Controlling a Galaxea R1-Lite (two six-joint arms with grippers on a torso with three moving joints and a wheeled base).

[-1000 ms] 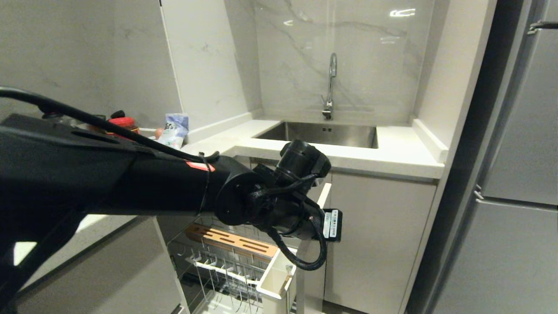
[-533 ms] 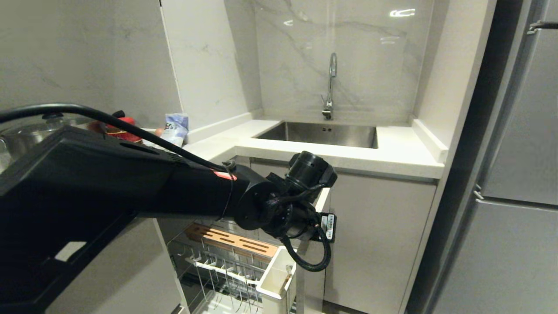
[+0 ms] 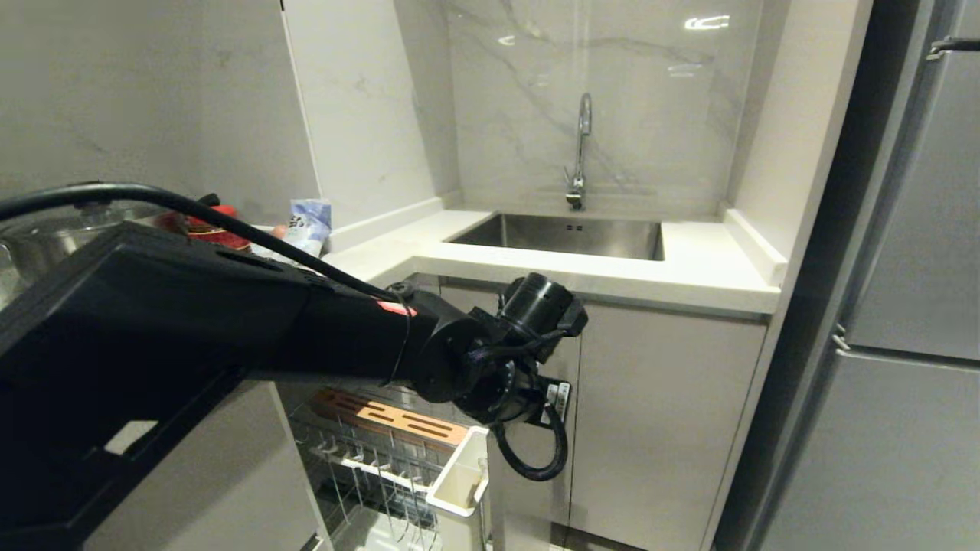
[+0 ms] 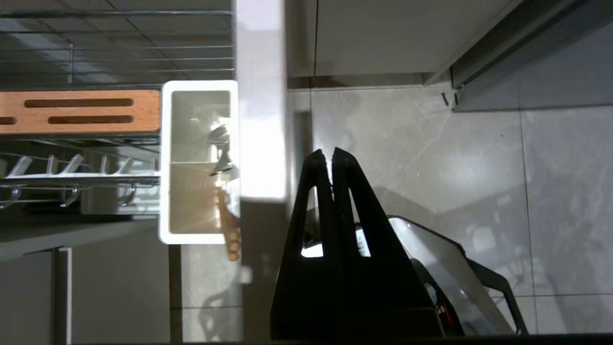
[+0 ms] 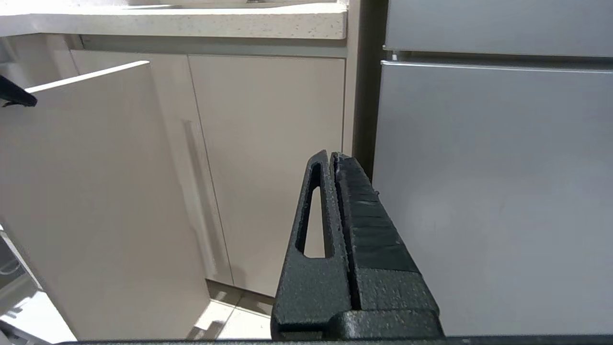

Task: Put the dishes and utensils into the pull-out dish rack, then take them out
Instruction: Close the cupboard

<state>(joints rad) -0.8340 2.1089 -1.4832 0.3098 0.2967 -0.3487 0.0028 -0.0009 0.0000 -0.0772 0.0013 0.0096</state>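
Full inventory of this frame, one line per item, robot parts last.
Pull-out dish rack: 1, chrome wire, drawn out below the counter.
Wooden bar: 1, brown, slotted, across the rack.
Utensil cup: 1, white, at the rack's front corner, utensils inside.
Front panel: 1, light grey, on the rack.
Sink: 1, steel, set in the white counter.
Faucet: 1, chrome, behind the sink.
Steel pot: 1, far left.
Left hand: 1, black, shut, empty, beside the front panel.
Right hand: 1, black, shut, parked.
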